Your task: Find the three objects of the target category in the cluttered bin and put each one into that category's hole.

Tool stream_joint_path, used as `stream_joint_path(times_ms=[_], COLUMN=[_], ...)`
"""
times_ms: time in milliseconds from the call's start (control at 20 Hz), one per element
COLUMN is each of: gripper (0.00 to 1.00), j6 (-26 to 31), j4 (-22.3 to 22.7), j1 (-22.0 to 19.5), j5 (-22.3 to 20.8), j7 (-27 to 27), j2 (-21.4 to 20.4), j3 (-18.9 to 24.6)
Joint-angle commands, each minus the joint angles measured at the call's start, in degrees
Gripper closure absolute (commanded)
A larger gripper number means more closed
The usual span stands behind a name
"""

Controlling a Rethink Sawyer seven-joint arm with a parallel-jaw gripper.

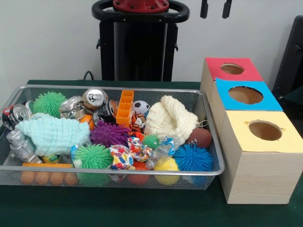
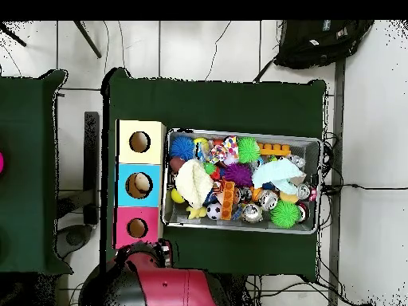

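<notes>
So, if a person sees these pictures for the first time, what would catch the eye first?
Probably the wire mesh bin crammed with bright toys, such as the purple spiky ball near its middle and the cream knitted cloth beside it. Next, the row of three wooden boxes alongside, topped red, blue and yellow, each with a round hole.

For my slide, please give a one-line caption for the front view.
A wire mesh bin full of spiky balls, cans and cloths stands beside three wooden boxes with round holes, topped red, blue and yellow.

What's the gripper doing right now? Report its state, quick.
Gripper: only its two fingertips show at the top edge of the front view, apart, open, holding nothing, well above the table.
</notes>
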Motion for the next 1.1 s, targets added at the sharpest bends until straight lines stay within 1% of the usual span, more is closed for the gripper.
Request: stream_joint_path(times_ms=[50,200,300,550,850,1100], gripper=[0.0,0.0,0.0,0.0,0.0,0.0], j6=[-5.7,-8.5,-9.2,-9.1,-8.1,-8.6], j4=[-1.4,-1.3,-1.6,-2.4,-3.8,-4.6], j1=[-1.9,-2.2,-2.1,-2.4,-5.0,-5.6], j5=[-1.6,-1.8,-1.8,-1.5,-0.9,-0.9], j7=[10.8,10.8,10.7,9.6,6.9,7.2], j2=[5.6,7.3,8.0,8.7,9.3,10.7], j3=[-0.8,-0.9,-1.2,-1.6,-0.2,0.4])
